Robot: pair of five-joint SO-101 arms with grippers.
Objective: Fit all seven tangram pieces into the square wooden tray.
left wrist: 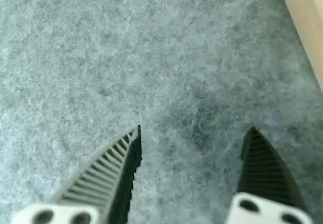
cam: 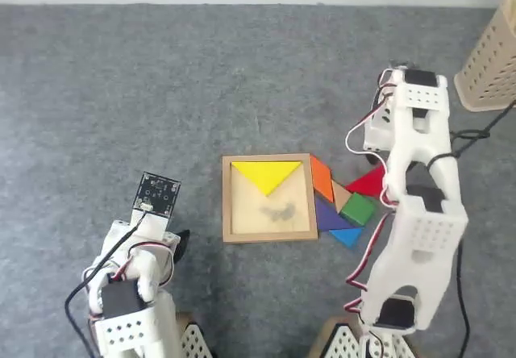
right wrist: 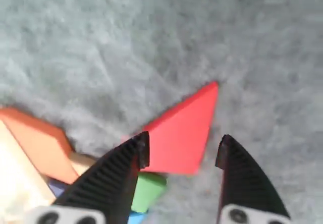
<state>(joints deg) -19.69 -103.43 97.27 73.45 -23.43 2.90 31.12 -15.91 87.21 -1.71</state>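
The square wooden tray lies mid-table with a yellow triangle in its far part. Beside its right edge lie an orange piece, a tan triangle, a green square, a purple triangle, a blue triangle and a red triangle. My right gripper hangs open just above the red triangle, one finger on each side; the orange piece and green square lie close by. My left gripper stands open over bare carpet, left of the tray edge.
Grey carpet covers the table. A beige perforated container stands at the far right corner. The right arm's white body overhangs the space right of the loose pieces. The left arm sits at the near left.
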